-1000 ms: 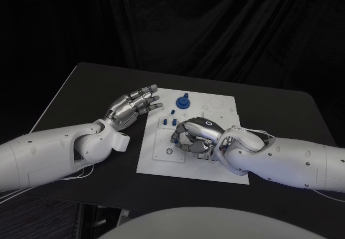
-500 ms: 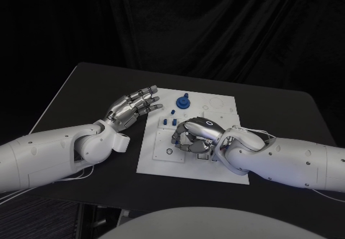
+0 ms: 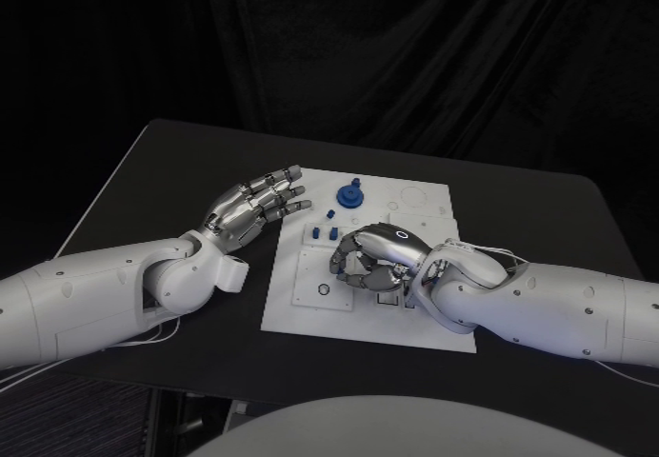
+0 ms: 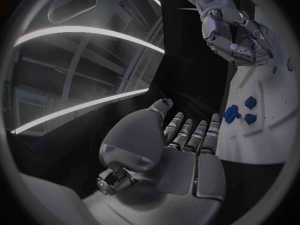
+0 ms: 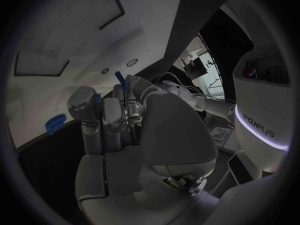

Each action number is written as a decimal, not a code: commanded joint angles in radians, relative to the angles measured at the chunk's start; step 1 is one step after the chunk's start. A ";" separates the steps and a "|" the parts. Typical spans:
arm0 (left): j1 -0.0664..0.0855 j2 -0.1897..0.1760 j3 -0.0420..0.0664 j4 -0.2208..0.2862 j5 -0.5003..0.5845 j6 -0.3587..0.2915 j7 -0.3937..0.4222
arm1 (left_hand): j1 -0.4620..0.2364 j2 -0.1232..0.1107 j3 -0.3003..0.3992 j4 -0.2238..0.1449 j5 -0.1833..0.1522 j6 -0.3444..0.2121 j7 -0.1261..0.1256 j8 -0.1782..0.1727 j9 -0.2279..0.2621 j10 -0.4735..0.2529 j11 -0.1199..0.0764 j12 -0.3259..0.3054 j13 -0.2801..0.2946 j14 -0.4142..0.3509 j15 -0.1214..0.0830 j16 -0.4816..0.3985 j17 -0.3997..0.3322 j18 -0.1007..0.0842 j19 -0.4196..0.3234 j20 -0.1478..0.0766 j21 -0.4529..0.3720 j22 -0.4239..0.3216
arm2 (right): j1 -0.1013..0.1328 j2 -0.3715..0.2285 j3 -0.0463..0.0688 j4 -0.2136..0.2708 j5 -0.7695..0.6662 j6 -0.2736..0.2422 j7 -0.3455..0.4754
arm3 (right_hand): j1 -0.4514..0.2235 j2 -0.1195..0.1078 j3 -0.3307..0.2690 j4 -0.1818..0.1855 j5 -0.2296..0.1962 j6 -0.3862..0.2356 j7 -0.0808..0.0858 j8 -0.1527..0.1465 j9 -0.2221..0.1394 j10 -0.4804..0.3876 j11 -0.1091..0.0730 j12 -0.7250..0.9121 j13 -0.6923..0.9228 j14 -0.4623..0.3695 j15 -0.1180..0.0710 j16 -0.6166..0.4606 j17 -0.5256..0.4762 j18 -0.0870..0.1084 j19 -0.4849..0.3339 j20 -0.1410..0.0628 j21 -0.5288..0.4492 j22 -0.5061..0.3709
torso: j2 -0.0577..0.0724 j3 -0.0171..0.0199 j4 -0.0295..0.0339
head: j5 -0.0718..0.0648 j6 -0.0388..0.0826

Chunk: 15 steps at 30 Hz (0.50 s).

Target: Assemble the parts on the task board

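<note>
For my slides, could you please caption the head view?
Right hand curled over the white task board; left hand open beside it.

The task board [image 3: 419,328], a white rectangular plate, is laid flat in the middle of the black bench [image 3: 165,162]. A round blue part [image 3: 351,195] with an upright stem is seated near the board's far edge. Two small blue parts [image 3: 323,231] are set side by side on the board's left half. A slim blue part [image 5: 120,80] is pinched in the fingers of the right hand [image 3: 373,255], above the board's centre.
</note>
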 commanded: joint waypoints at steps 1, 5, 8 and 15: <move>-0.002 0.002 0.001 0.001 -0.004 0.016 0.018 | -0.008 -0.002 0.005 -0.002 -0.004 -0.001 0.004 0.006 0.002 0.000 -0.008 -0.001 0.001 -0.004 0.004 0.003 0.001 -0.009 -0.002 0.000 -0.001 -0.001 | -0.003 0.001 0.000 -0.005 0.001 -0.008 -0.002 | 0.008 0.001 -0.005 0.001 -0.011 -0.008 0.000 0.009 0.009 0.015 -0.010 0.001 0.001 0.003 -0.007 -0.006 0.001 -0.004 0.003 -0.004 -0.006 0.112 | 0.000 -0.0003 0.0005 | 0.002 0.000; -0.003 0.001 0.001 0.001 -0.004 0.016 0.019 | -0.008 -0.002 0.005 -0.002 -0.004 -0.001 0.004 0.006 0.002 0.000 -0.008 -0.001 0.001 -0.004 0.004 0.003 0.001 -0.009 -0.002 0.000 -0.001 -0.001 | -0.003 0.004 0.000 -0.011 0.001 -0.015 -0.005 | 0.014 0.000 -0.003 -0.003 -0.020 -0.013 0.000 0.016 0.021 0.018 -0.010 0.001 0.001 0.011 -0.008 0.007 0.017 -0.006 0.008 -0.004 0.005 0.115 | 0.001 -0.0008 0.0005 | 0.006 0.000; -0.003 0.001 0.001 0.001 -0.004 0.016 0.018 | -0.008 -0.002 0.005 -0.002 -0.004 -0.001 0.004 0.006 0.002 0.000 -0.008 -0.001 0.001 -0.004 0.004 0.003 0.001 -0.009 -0.002 0.000 -0.001 -0.001 | -0.003 0.007 0.000 -0.016 0.010 -0.016 -0.011 | 0.017 -0.002 -0.001 -0.005 -0.030 -0.018 0.000 0.022 0.031 0.021 -0.011 -0.001 0.000 0.022 -0.008 0.025 0.037 -0.009 0.016 -0.005 0.022 0.120 | 0.001 -0.0013 0.0010 | 0.007 0.000; -0.003 0.003 0.001 -0.001 -0.004 0.016 0.018 | -0.009 -0.002 0.007 0.000 -0.005 0.002 0.004 0.006 0.002 0.002 -0.010 0.001 0.001 -0.004 0.004 0.003 0.001 -0.009 -0.001 0.000 0.000 0.000 | -0.005 0.017 0.000 -0.030 0.038 -0.006 -0.020 | 0.025 -0.003 0.008 -0.011 -0.056 -0.028 -0.001 0.031 0.050 0.028 -0.012 -0.008 -0.004 0.038 -0.009 0.056 0.069 -0.014 0.031 -0.006 0.055 0.128 | 0.000 -0.0018 0.0027 | 0.009 0.000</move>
